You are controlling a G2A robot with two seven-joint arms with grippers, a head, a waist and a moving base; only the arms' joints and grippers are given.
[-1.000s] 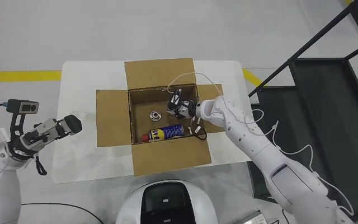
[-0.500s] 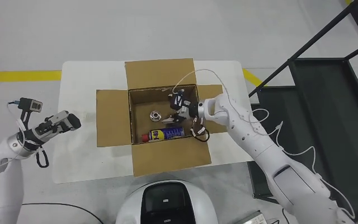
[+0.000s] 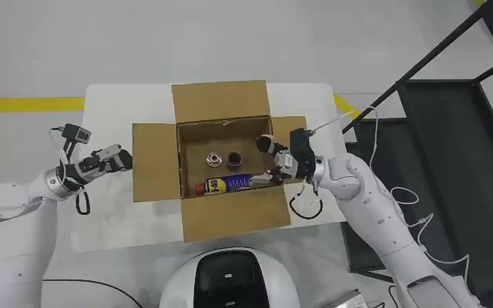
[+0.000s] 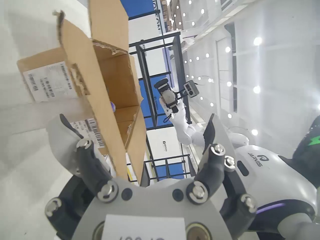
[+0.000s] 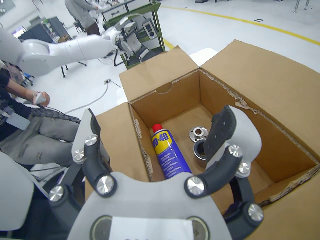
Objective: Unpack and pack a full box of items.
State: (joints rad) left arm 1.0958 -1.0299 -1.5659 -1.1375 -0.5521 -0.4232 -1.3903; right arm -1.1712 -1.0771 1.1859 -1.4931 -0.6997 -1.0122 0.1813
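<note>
The right gripper (image 3: 269, 159) hangs spread and empty over the right wall of the box (image 3: 221, 100), which sits open at the middle of the table (image 3: 100, 115). The left gripper (image 3: 123, 157), also spread and empty, hovers near the table's left edge beside the box's left flap. Inside lie a blue spray can (image 3: 229, 184), a metal flange (image 3: 213, 159) and a dark ring (image 3: 233, 159).

You had both arms extended forward: right gripper (image 3: 269, 157) with jaws spread wide, left gripper (image 3: 122, 158) likewise spread, well apart.
</note>
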